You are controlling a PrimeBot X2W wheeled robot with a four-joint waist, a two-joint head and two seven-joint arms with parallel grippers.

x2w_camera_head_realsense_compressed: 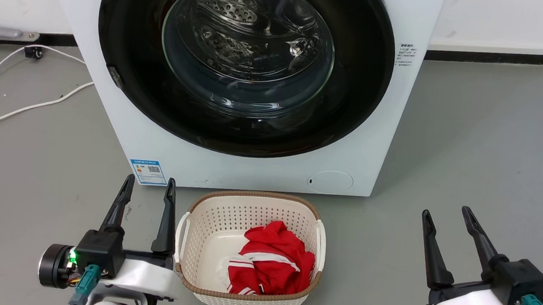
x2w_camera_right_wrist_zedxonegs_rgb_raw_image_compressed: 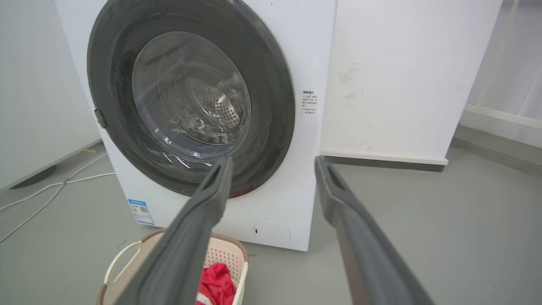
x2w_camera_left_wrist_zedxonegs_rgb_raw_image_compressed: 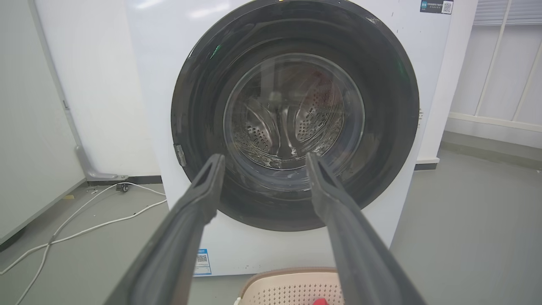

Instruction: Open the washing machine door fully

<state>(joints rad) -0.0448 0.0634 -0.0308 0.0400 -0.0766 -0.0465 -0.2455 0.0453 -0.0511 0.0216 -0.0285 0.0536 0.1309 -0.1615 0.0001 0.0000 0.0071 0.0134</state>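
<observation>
The white washing machine (x2w_camera_head_realsense_compressed: 385, 145) stands straight ahead on the floor. Its door (x2w_camera_head_realsense_compressed: 132, 45), a glossy black disc with a clear glass bowl centre, lies flush against the front, with a small metal piece (x2w_camera_head_realsense_compressed: 115, 77) on its left rim. Through the glass I see the perforated steel drum. My left gripper (x2w_camera_head_realsense_compressed: 149, 187) is open at the lower left, short of the machine, with nothing between its fingers. My right gripper (x2w_camera_head_realsense_compressed: 447, 214) is open at the lower right, also holding nothing. The door (x2w_camera_left_wrist_zedxonegs_rgb_raw_image_compressed: 394, 97) faces my left gripper (x2w_camera_left_wrist_zedxonegs_rgb_raw_image_compressed: 264, 163). The right wrist view shows the door (x2w_camera_right_wrist_zedxonegs_rgb_raw_image_compressed: 114, 55) beyond my right gripper (x2w_camera_right_wrist_zedxonegs_rgb_raw_image_compressed: 273, 165).
A cream perforated laundry basket (x2w_camera_head_realsense_compressed: 206, 214) with a red and white garment (x2w_camera_head_realsense_compressed: 272, 258) sits on the floor between my grippers, just in front of the machine. White cables (x2w_camera_head_realsense_compressed: 29, 107) run over the grey floor at the left. A white wall stands behind.
</observation>
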